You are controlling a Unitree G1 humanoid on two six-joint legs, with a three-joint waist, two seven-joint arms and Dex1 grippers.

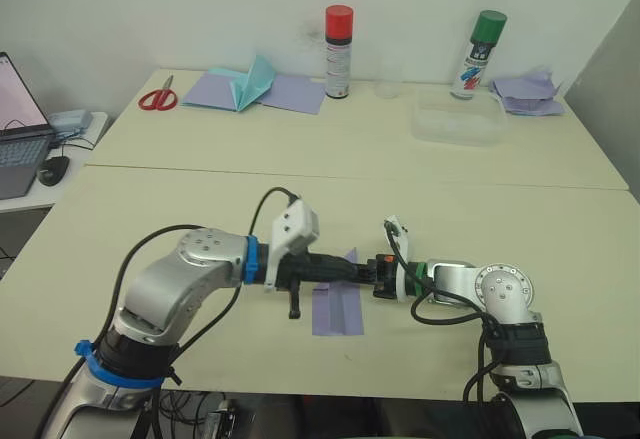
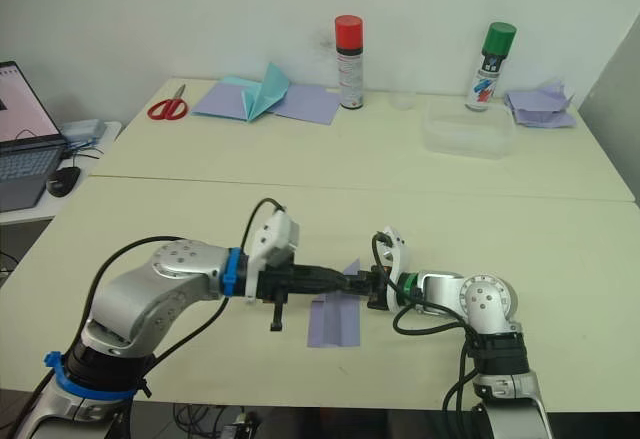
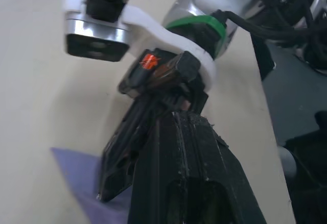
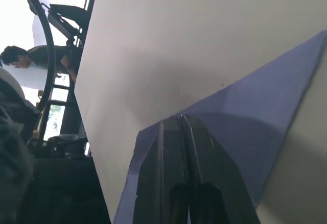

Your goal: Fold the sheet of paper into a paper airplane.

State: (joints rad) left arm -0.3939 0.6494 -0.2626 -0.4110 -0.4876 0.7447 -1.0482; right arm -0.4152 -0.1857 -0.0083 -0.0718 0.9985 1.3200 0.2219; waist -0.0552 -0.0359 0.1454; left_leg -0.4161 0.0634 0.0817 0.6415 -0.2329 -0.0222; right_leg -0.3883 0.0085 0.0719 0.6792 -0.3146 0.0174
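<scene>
The sheet of paper (image 1: pixel 337 311) is pale lavender and lies flat near the table's front edge. It is folded narrow, with a centre crease and a point at its far end. My two grippers meet tip to tip over that far end. The left gripper (image 1: pixel 345 272) reaches in from the left, with its black fingers together. From the right comes the right gripper (image 1: pixel 363 272). In the right wrist view its fingers (image 4: pixel 168 147) are pressed together and rest on top of the paper (image 4: pixel 255 132), with nothing between them.
At the back of the table stand a red-capped spray can (image 1: pixel 338 51), a green-capped can (image 1: pixel 478 54) and a clear plastic box (image 1: pixel 458 119). Red scissors (image 1: pixel 157 97), a teal folded paper shape (image 1: pixel 250 84) and a crumpled lavender pile (image 1: pixel 528 92) lie there too. A laptop (image 1: pixel 20 139) is at far left.
</scene>
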